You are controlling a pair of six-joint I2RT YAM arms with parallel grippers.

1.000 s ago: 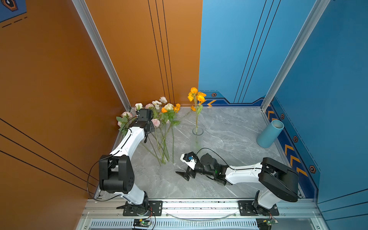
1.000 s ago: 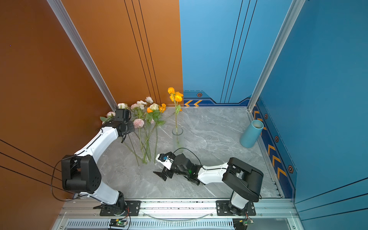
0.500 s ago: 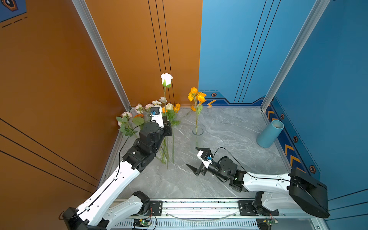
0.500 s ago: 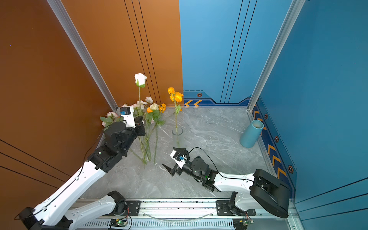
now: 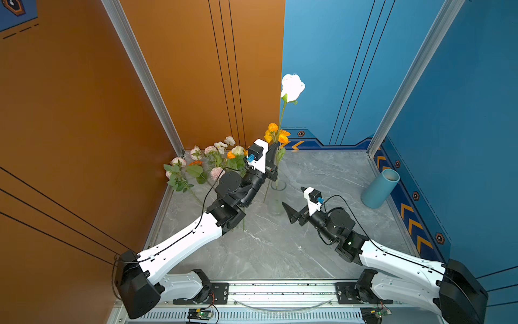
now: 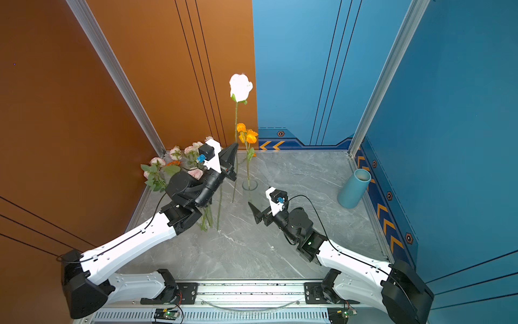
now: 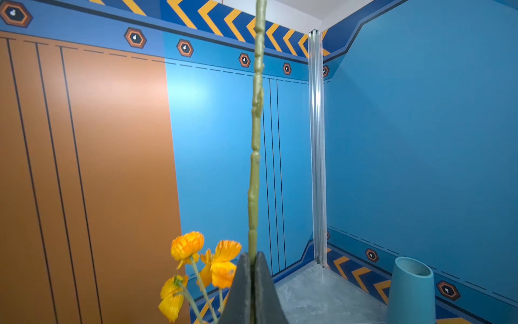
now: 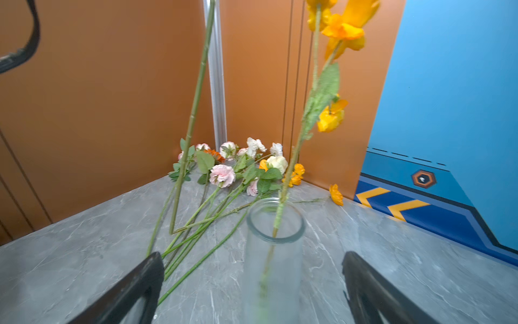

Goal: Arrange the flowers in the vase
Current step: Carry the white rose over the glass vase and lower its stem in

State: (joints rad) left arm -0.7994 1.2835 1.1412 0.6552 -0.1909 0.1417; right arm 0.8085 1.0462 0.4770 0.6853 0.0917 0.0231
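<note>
- In both top views the left claw (image 5: 274,147) is clenched on the green stem (image 5: 281,117) of a white rose (image 5: 292,87). The bloom stands high above the claw. The stem's lower end hangs below the claw, just beside the glass vase (image 5: 276,206) and outside it.
- The bunch of flowers (image 5: 213,164) lies on the table (image 5: 266,252) behind the left claw, toward the orange corner. The orange flowers (image 5: 276,134) stand in the vase, close by the claw's tips.
- In a top view the right claw (image 6: 259,196) is released, its fingers spread, raised well above the table and near the vase. A blue tube (image 6: 354,188) stands well apart from it by the blue wall.
- Left wrist view: the claw's dark fingers (image 7: 242,286) press together on the stem (image 7: 255,157), which runs straight up from their tips and out of frame. The orange flowers (image 7: 213,263) sit just beside the fingers, and the blue tube (image 7: 410,291) is farther off.
- Right wrist view: the right claw (image 8: 253,258) gapes wide. The vase (image 8: 291,266) stands just ahead, in line with the gap, with one orange-flower stem inside. The bunch of flowers (image 8: 241,171) lies beyond the vase. The rose's stem (image 8: 196,112) hangs past one finger. I cannot tell whether its end touches the table.
</note>
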